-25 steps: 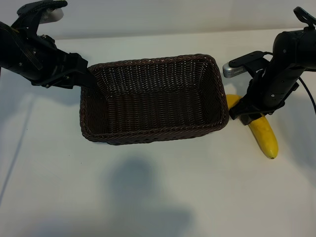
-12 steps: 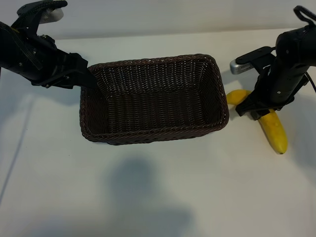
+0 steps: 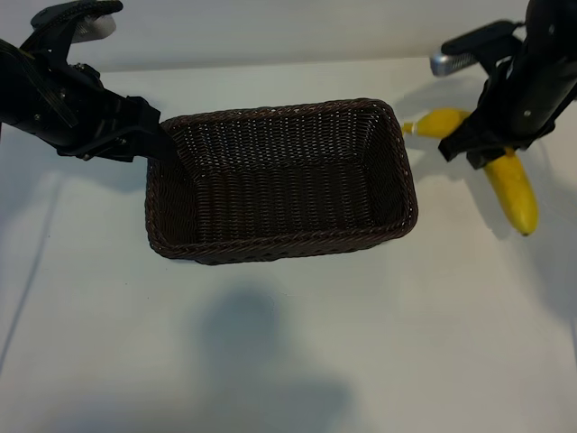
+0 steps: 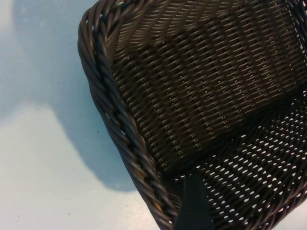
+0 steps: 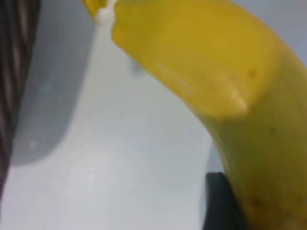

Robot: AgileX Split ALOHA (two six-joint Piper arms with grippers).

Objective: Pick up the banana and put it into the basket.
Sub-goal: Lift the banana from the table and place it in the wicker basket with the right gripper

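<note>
**Banana clamped in right claw, aloft beside basket**

Upper right of the exterior frame: right claw (image 3: 480, 144) closed on the banana (image 3: 512, 185), gripping it near the middle. Banana off the desk (image 3: 288, 343), casting a shadow on the white surface beneath, just beside the right wall of the basket (image 3: 279, 242) and outside it. Stem end (image 3: 424, 124) pointing toward the basket's upper right corner, near the rim without touching; blossom end hanging lower right, tilted downward. Silver-grey camera block above the claw, near the top edge of the frame.

Right wrist view: yellow peel (image 5: 211, 72) filling the upper and right part of the frame, faint brown flecks along the lower curve, one dark finger (image 5: 220, 201) pressed against it at the bottom. Pale stem tip at the top left. Strip of dark wicker (image 5: 12, 72) at the left edge, white desk in between.

Upper left of the exterior frame: left claw (image 3: 167, 144) at the basket's upper left corner, fingers spread apart, straddling the wall there; contact with the wicker not clear. Left wrist view: braided rim (image 4: 115, 120) running diagonally, woven floor to its right, one dark finger (image 4: 193, 203) showing inside the rim at the bottom.

Basket flat on the desk at centre, nothing inside. Broad soft shadow on the desk in the lower centre.
</note>
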